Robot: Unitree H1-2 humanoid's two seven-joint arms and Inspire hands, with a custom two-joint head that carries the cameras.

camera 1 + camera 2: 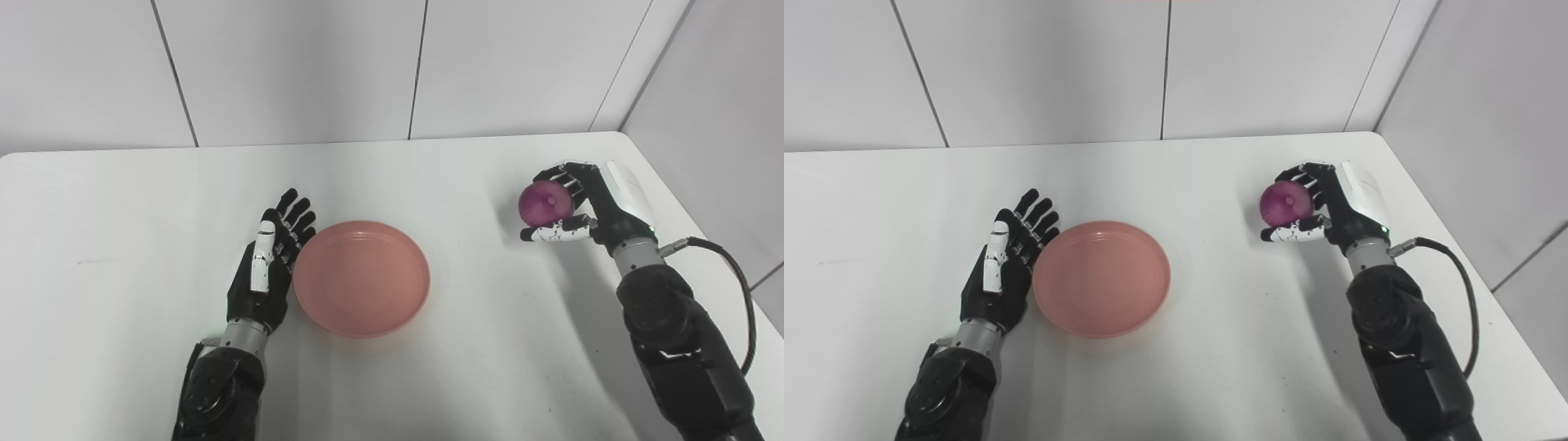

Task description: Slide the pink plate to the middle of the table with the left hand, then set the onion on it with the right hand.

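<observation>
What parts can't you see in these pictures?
- Far side of the onion: both eye views, hidden by the right hand wrapped around it.
- Back of the left hand beside the pink plate: both views, faces away.
- Upper arms: both views, cut off by the bottom edge.

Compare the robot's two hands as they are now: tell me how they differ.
The left hand is open, fingers stretched out flat; the right hand is curled shut on the purple onion. The left hand lies beside the pink plate, against its left rim; the right hand is far to the plate's right. Both are black with white parts.
</observation>
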